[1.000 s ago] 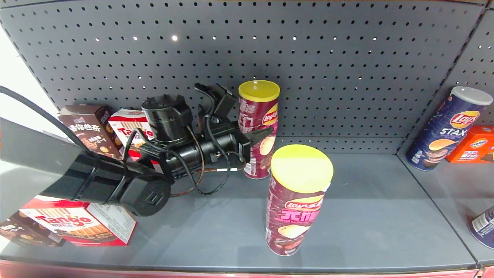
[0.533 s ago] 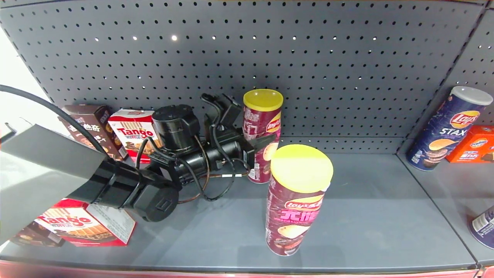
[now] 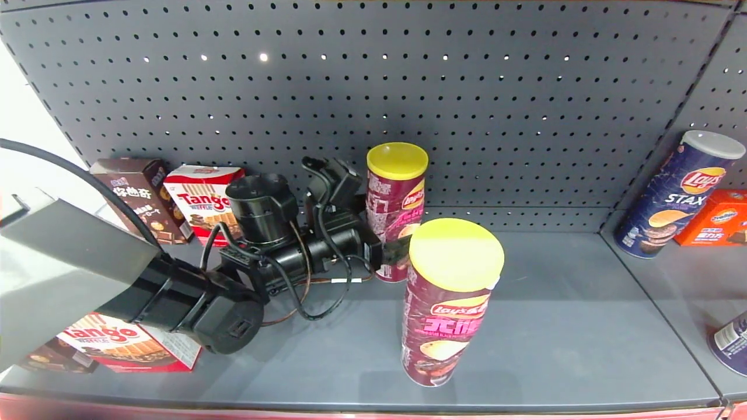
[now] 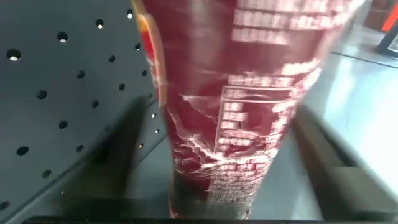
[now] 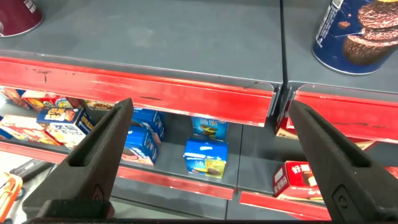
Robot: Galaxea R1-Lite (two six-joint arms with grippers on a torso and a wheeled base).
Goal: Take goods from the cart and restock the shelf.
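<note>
the left gripper (image 3: 395,252) is opening its jaws around the lower body of a tall maroon cardboard crisp can with a yellow plastic lid (image 3: 397,175). the can is standing nearly upright at the back of the grey metal shelf (image 3: 554,326), close to the perforated grey back panel (image 3: 467,105). whether its base is sitting fully on the deck cannot be told.

- hazard 1: opening the jaws while the base is riding above the deck or tilting is likely to topple the can.
- hazard 2: a second maroon can with a yellow lid (image 3: 446,303) is standing just in front. a careless forward withdrawal is risking a finger or the wrist knocking it off the shelf front.
- hazard 3: a red-and-white wafer box (image 3: 201,201) is standing close behind the arm, so a rearward swing is risking contact.

the right gripper (image 5: 211,106) is hanging wide open before the red shelf edge strip (image 5: 186,84), holding nothing.
</note>
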